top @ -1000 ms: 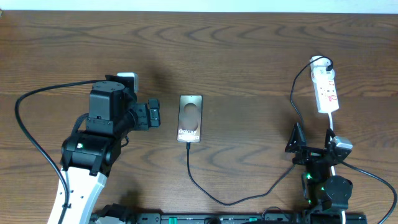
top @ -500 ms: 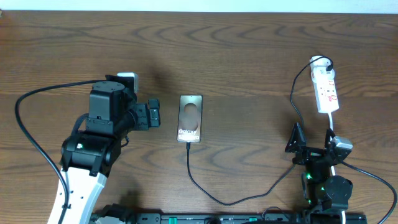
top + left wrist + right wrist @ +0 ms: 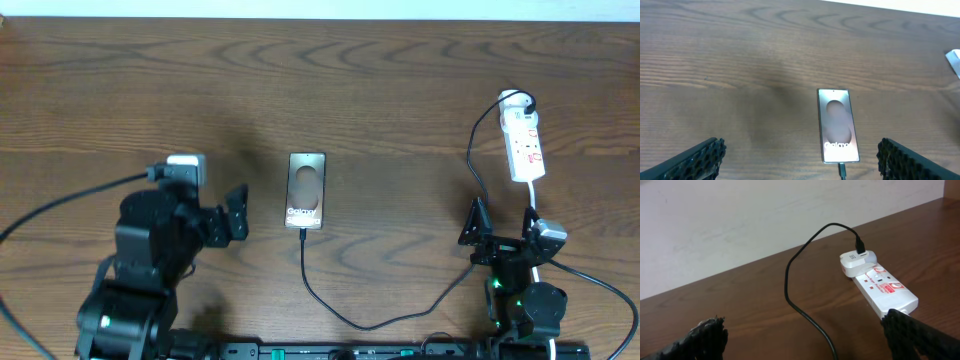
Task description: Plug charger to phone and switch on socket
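Observation:
The phone (image 3: 306, 190) lies flat at the table's middle, grey-brown with "Galaxy" lettering; it also shows in the left wrist view (image 3: 838, 125). The thin black charger cable (image 3: 350, 320) is plugged into the phone's near end (image 3: 842, 170) and runs in a loop to the right, up to a white adapter on the far end of the socket (image 3: 524, 145). The socket (image 3: 885, 289) is a white strip with red marks. My left gripper (image 3: 236, 213) is open and empty, left of the phone. My right gripper (image 3: 500, 222) is open and empty, just short of the socket's near end.
A white cord (image 3: 533, 200) leaves the socket's near end toward the right arm. A thick black arm cable (image 3: 60, 200) loops at the left. The table's far edge meets a pale wall (image 3: 740, 225).
My left arm has pulled back toward the front of the table and a little left, away from the phone. The phone, cable, socket and right arm have not moved.

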`<state>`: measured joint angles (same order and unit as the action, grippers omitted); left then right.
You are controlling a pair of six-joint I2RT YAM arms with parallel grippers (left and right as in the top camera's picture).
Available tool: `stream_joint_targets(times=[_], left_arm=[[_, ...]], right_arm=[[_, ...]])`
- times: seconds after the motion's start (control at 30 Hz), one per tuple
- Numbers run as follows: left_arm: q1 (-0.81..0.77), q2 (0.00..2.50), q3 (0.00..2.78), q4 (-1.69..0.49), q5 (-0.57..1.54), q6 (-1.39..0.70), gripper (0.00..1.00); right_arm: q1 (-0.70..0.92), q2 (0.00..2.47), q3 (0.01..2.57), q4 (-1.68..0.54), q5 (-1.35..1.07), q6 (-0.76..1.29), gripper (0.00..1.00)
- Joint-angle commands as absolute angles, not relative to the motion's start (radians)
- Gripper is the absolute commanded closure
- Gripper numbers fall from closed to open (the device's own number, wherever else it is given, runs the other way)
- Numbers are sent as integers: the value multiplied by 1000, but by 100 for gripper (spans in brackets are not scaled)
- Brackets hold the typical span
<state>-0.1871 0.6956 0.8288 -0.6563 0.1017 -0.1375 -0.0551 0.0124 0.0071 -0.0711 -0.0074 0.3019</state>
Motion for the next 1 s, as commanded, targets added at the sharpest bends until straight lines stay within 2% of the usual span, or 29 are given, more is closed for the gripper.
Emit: stream_joint_targets(times=[0.0, 0.17, 0.47, 0.67, 0.97], left_arm=[[-160, 622, 785, -659, 93, -143, 1], [-121, 516, 736, -674, 93, -143, 1], [-112, 337, 727, -855, 59, -141, 1], [-112, 180, 529, -645, 33, -138, 2], [-111, 1, 75, -71, 39, -139, 2]], right_arm=[[-61, 6, 5, -75, -6, 283, 1], [-61, 6, 5, -75, -6, 283, 1], [-61, 6, 5, -75, -6, 283, 1], [-61, 6, 5, -75, -6, 283, 1], [-61, 6, 5, -75, -6, 283, 1]])
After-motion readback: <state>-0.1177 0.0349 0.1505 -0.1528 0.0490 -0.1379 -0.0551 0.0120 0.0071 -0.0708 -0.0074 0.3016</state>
